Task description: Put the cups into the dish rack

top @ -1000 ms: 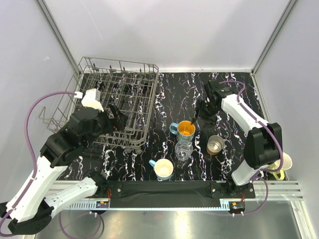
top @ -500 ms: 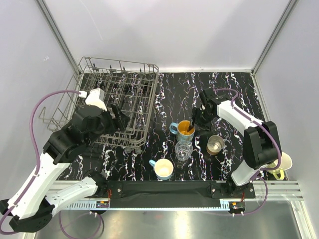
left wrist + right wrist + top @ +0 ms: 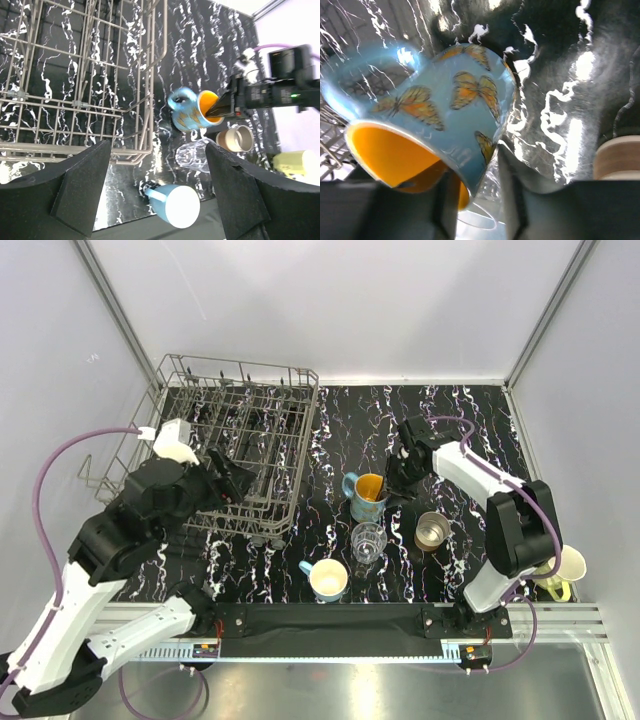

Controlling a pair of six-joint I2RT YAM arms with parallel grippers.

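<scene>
The teal mug (image 3: 364, 497) with orange inside and butterfly print is tilted a little at mid-table. My right gripper (image 3: 392, 485) is closing on its rim, one finger inside and one outside the wall, as the right wrist view shows (image 3: 477, 200) around the mug (image 3: 435, 115). The glass tumbler (image 3: 368, 542), the metal cup (image 3: 432, 531) and the light-blue mug (image 3: 327, 579) stand on the mat. The wire dish rack (image 3: 235, 440) sits at the far left with no cups in it. My left gripper (image 3: 232, 480) hangs open and empty over the rack's front right part (image 3: 157, 200).
A pale yellow cup (image 3: 560, 570) stands off the mat by the right arm's base. The rack's front right corner (image 3: 150, 145) is close to the teal mug (image 3: 190, 110). White walls close in on three sides.
My right gripper came down onto the teal mug's rim, began closing on it and tilted the mug a little. My left arm rose a little.
</scene>
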